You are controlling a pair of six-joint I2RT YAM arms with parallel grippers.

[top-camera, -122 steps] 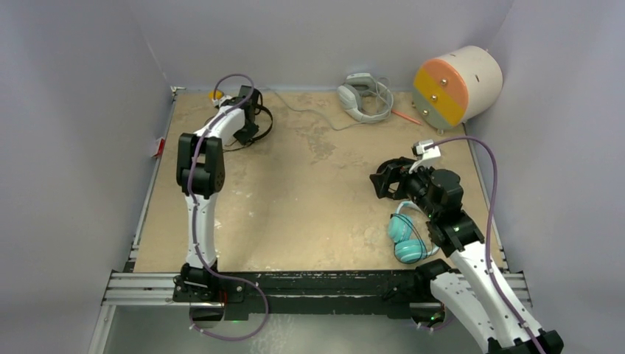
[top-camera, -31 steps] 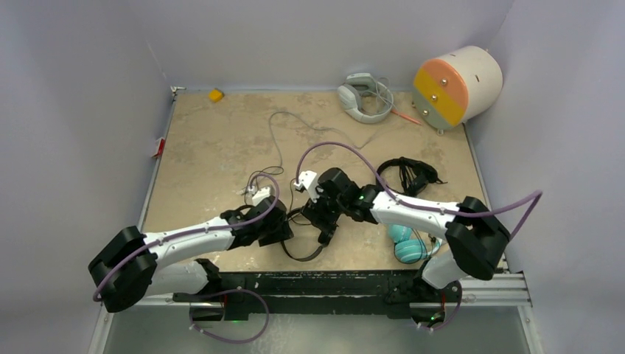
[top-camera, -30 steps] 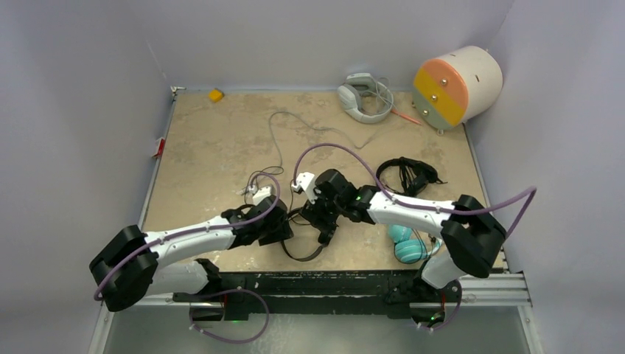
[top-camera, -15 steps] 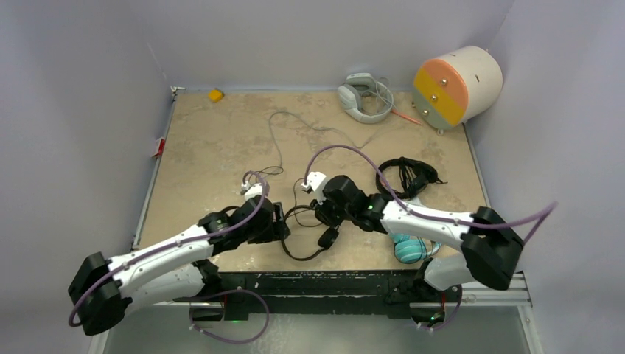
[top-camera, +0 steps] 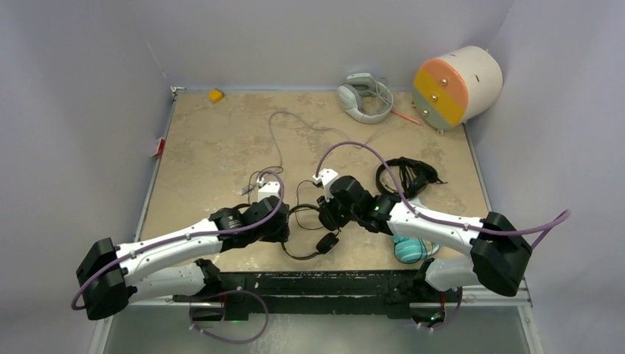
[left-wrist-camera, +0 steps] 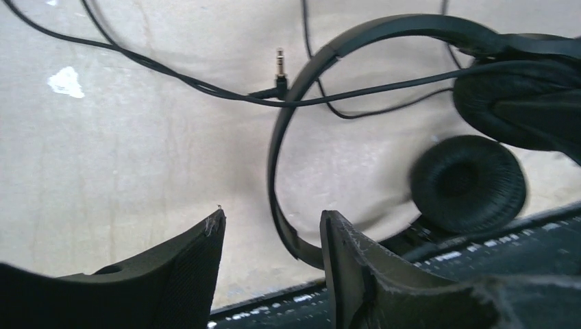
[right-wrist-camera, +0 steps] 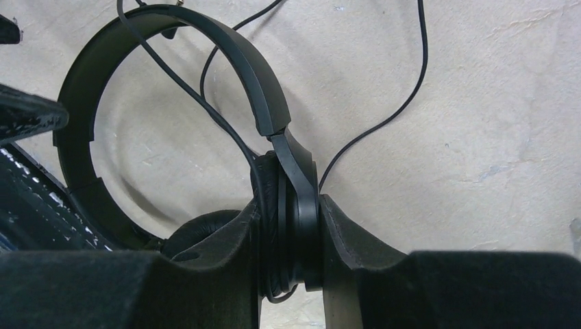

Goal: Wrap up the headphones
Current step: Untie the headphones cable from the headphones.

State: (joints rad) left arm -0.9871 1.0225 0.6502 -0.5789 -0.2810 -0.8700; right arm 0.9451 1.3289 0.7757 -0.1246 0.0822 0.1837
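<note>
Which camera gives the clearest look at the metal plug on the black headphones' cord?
Left wrist view: the plug lies sharp and unobstructed on the table, beside the band of the black headphones. In the top external view it is too small to pick out. The right wrist view shows band and cord, but only part of the plug.

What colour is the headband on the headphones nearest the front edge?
Black headband; the right wrist view shows it best.
</note>
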